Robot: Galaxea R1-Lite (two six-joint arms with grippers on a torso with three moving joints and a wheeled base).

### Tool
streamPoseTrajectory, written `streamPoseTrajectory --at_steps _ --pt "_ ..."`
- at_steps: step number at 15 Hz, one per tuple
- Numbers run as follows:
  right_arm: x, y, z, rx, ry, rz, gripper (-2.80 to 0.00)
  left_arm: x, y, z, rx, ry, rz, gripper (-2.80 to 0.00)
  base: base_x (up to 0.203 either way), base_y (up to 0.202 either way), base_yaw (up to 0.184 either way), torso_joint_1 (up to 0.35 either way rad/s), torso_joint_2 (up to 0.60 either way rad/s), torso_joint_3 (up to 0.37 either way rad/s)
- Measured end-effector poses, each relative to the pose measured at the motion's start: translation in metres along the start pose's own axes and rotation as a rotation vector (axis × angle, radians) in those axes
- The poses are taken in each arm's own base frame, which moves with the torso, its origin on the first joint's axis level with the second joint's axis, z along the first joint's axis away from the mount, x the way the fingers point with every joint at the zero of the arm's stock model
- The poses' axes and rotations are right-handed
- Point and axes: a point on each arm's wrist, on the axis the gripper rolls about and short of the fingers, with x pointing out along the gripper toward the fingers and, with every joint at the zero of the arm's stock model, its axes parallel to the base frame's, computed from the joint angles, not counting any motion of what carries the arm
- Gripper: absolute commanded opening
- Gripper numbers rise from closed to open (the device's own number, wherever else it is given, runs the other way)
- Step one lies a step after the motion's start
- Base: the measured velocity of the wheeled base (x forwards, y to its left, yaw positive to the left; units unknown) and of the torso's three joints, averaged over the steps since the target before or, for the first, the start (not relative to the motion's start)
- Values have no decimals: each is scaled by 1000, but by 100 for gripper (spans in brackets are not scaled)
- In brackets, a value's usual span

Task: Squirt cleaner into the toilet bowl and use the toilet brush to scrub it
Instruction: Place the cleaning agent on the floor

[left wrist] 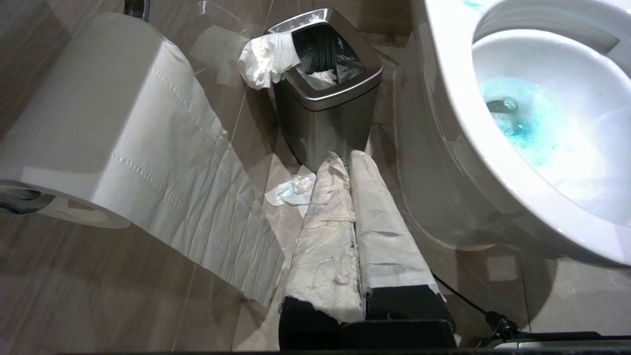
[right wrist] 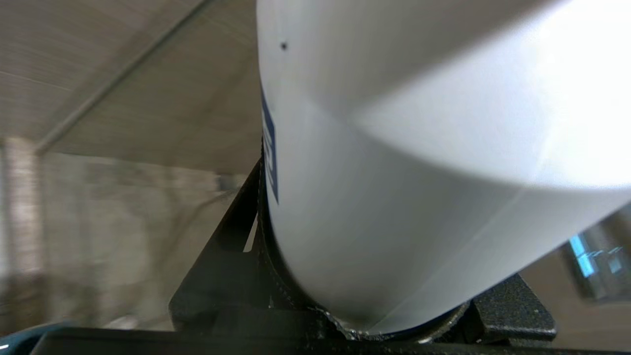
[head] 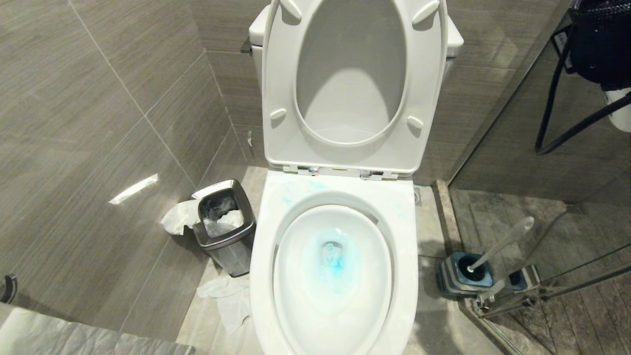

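Hidden from the head view: the left arm. Cut off at the near edge: the front of the toilet bowl [head: 333, 276]. Cut off by the right wrist view: all but the smooth side of a white bottle [right wrist: 419, 172] with a dark blue label edge, filling most of that view; cap and nozzle out of sight, contents impossible to tell. Clamped at its base between the black fingers of the right gripper [right wrist: 365, 315], held partway apart by the bottle's width. Background there blurred, only grey wall tile readable.

Parked low at the left of the toilet: the left gripper [left wrist: 345, 162], fingers wrapped in white paper and pressed together, holding nothing.

In the bowl: turquoise cleaner [head: 335, 264] pooled around the drain, with pale blue streaks on the basin wall and faint spots on the far rim. Seat and lid [head: 352, 84] raised upright against the tank.

Left of the toilet, on the floor: a small square steel bin [head: 224, 227] with a dark liner, crumpled tissue inside and more tissue draped over its left edge. More scraps of tissue [head: 229, 298] on the floor just near of it.

Right of the toilet, against the glass partition: a square blue-grey holder [head: 463, 276] with the toilet brush [head: 503, 244] standing in it, handle tilted to the right, black head sunk out of sight.

Near left, partly cut off: a toilet paper roll [left wrist: 98, 133] with a loose sheet hanging down.
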Motion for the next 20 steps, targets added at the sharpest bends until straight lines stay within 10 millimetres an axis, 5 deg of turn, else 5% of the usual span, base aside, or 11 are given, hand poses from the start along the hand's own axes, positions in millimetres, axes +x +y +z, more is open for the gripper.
streamPoseTrajectory --at_steps 5,11,14,20 --pt "38 -10 -29 -67 -160 225 -280 0 0 0 0 0 0 -280 0 0 0 0 0 0" --pt "55 -34 -51 381 -68 782 -280 0 0 0 0 0 0 -280 0 0 0 0 0 0" --pt "69 -34 -59 601 32 836 -280 0 0 0 0 0 0 -280 0 0 0 0 0 0" --pt "95 2 -76 620 45 804 -280 0 0 0 0 0 -1 -280 0 0 0 0 0 0"
